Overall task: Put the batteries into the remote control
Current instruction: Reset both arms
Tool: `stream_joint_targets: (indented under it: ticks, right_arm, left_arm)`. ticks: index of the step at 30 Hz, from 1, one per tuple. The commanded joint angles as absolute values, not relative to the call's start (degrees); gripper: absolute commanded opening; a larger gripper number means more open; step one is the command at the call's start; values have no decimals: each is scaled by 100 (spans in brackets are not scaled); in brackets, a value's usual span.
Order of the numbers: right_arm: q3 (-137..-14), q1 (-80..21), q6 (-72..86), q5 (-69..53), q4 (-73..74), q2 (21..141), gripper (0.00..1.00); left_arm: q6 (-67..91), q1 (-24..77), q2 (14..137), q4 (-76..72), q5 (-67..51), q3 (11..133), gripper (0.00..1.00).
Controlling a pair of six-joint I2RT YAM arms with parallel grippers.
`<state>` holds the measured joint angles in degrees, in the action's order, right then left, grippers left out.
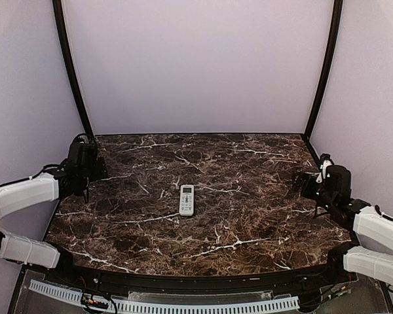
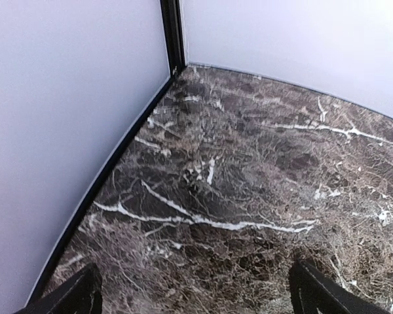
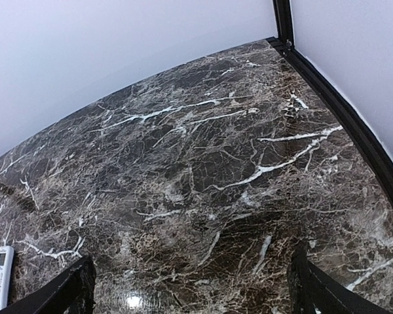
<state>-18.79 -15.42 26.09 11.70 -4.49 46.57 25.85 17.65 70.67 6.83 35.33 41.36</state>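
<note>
The white remote control [image 1: 187, 199] lies face up in the middle of the dark marble table [image 1: 236, 216], display end toward the back. It also shows at the lower left edge of the right wrist view [image 3: 0, 277]. No batteries show in any view. My left gripper [image 1: 84, 171] hovers at the table's left edge, far from the remote; its fingers [image 2: 75, 296] stand wide apart with nothing between them. My right gripper [image 1: 311, 185] hovers at the right edge, also far from the remote; its fingers [image 3: 69, 288] stand wide apart and empty.
Pale walls enclose the table on the left, back and right, with black corner posts [image 1: 69, 65] at the back corners. The table's curved front edge [image 1: 196, 278] runs between the two arms.
</note>
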Motion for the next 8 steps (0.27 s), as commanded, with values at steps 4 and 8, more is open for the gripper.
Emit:
stream_joint_targets:
  ticks: [4, 8]
  right_arm:
    - [-1538, -1520, 3217, 1592, -1504, 4829, 99]
    - [-1597, -1521, 3133, 1515, -1699, 5146, 99]
  left_arm:
    - [438, 1775, 5957, -3028, 3767, 2324, 99]
    - [375, 1767, 6256, -3439, 3550, 2215, 99]
